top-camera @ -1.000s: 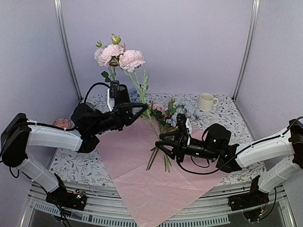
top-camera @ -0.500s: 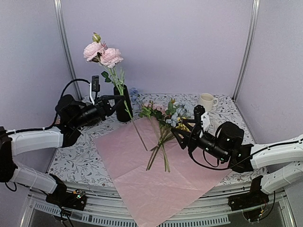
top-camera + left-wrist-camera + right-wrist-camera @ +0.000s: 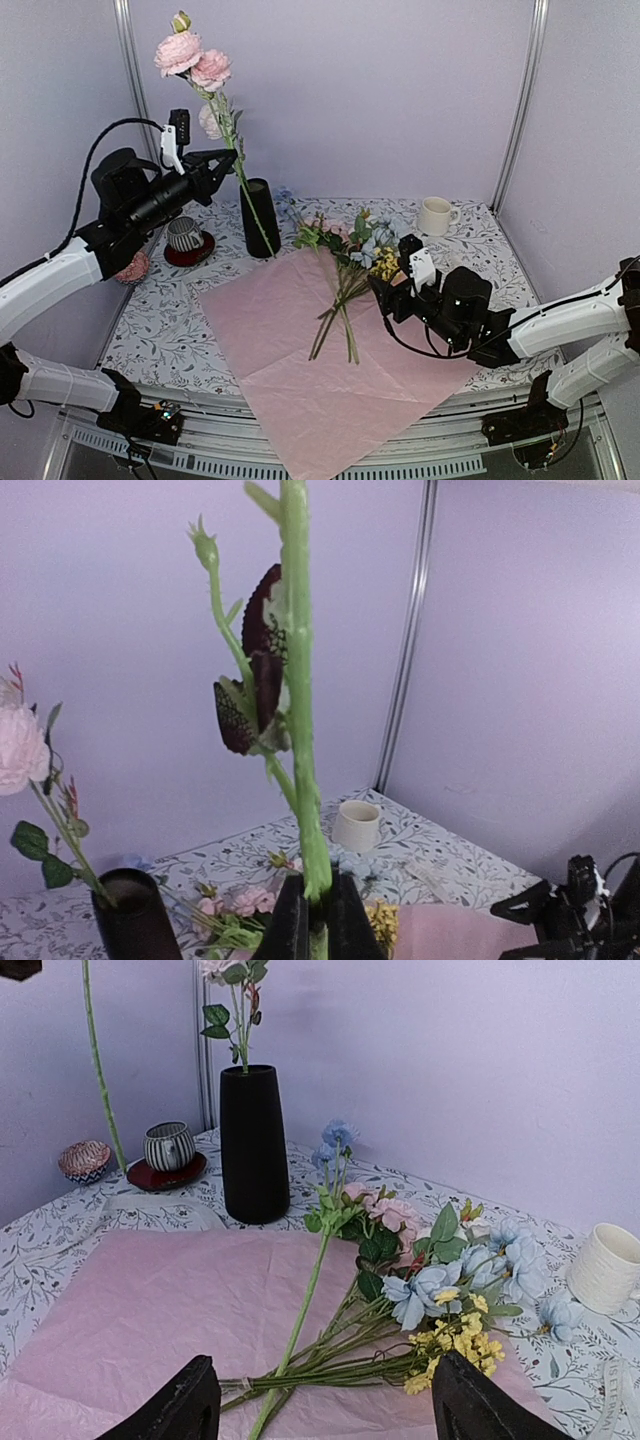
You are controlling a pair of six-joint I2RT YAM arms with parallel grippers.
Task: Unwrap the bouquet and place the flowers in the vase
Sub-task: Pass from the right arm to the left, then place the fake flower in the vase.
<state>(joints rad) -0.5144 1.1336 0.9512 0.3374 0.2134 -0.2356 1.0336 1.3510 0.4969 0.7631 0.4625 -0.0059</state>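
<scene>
Vase [image 3: 258,215], black, stands far left of centre, with one leafy stem [image 3: 243,1045] set in it. A pink rose stem [image 3: 228,130] is pinched in the tightly closed left gripper [image 3: 215,160], raised above the vase, its lower end outside it. Other flowers [image 3: 350,262] are laid on pink paper [image 3: 290,350]. The right gripper [image 3: 335,1405] is spread wide near them, gripping nothing. A striped cup [image 3: 184,233] is seated on a red saucer [image 3: 196,250] at far left, a white mug [image 3: 434,215] at far right.
</scene>
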